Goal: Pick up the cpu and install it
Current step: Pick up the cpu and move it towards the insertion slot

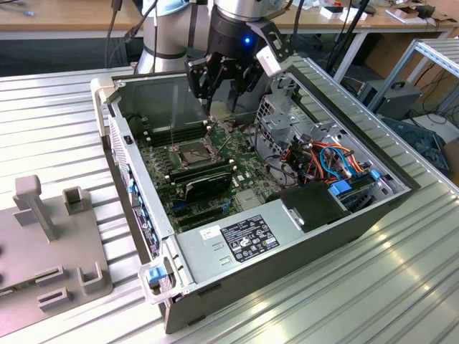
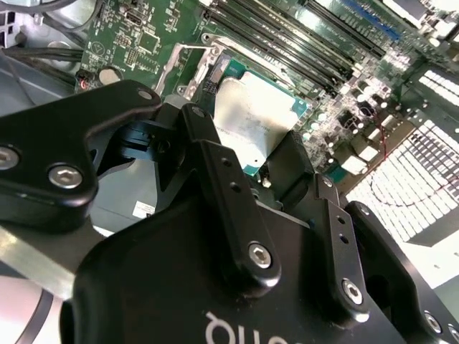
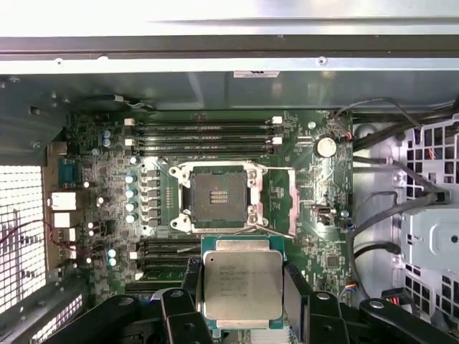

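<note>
The cpu (image 3: 242, 282), a thin square chip with a dull silver top, sits between my gripper's (image 3: 242, 288) black fingers (image 3: 294, 287), shut on its two side edges. It hangs above the green motherboard, just beside the open socket (image 3: 215, 197) with its metal frame and dark centre. In the second wrist view the cpu (image 2: 252, 118) shows between the fingers (image 2: 208, 154), with the socket frame (image 2: 188, 61) beyond it. In the exterior view my gripper (image 1: 221, 92) hovers inside the open computer case, above the socket (image 1: 193, 152).
Long black empty memory slots (image 3: 204, 130) lie on both sides of the socket. A grey power-supply box (image 1: 244, 236) fills the case's near end and a metal drive cage (image 1: 287, 118) with coloured cables stands at the exterior view's right. A grey fixture (image 1: 43, 236) rests outside the case.
</note>
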`<state>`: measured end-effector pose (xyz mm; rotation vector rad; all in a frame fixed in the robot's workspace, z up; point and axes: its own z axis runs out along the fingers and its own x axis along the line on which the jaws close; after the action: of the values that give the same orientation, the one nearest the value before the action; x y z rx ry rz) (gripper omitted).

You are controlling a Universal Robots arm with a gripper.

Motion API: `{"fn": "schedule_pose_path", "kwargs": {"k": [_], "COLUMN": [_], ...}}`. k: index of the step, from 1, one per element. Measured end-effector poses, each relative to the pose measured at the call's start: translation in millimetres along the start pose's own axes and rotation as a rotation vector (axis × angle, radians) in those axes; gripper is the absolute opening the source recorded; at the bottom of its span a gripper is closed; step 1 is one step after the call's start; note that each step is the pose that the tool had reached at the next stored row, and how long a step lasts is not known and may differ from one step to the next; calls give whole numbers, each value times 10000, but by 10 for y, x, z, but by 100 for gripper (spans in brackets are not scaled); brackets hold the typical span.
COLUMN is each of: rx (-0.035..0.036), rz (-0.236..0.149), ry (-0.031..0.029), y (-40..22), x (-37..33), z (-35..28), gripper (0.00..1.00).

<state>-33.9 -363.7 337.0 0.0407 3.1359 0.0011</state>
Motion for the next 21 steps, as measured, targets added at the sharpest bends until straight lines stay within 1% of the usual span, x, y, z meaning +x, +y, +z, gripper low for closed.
{"fn": "schedule_pose_path", "kwargs": {"k": [4,5,7,8,9,10,11,14,15,18,20,21], "rx": [1,1,0,0,1,1,1,1,0,-1,2,3], "rz": [1,3,1,2,4,4,5,5,6,7,5,4], "ry": [1,1,0,0,1,0,0,1,0,0,1,2], "y": [10,18,43,60,90,105,128,167,177,187,199,199], "x": [1,4,9,11,14,15,19,25,27,33,47,47], "z": [73,111,145,158,177,188,214,278,294,313,345,346], "gripper": [54,54,54,54,54,54,54,54,54,54,54,54]}}
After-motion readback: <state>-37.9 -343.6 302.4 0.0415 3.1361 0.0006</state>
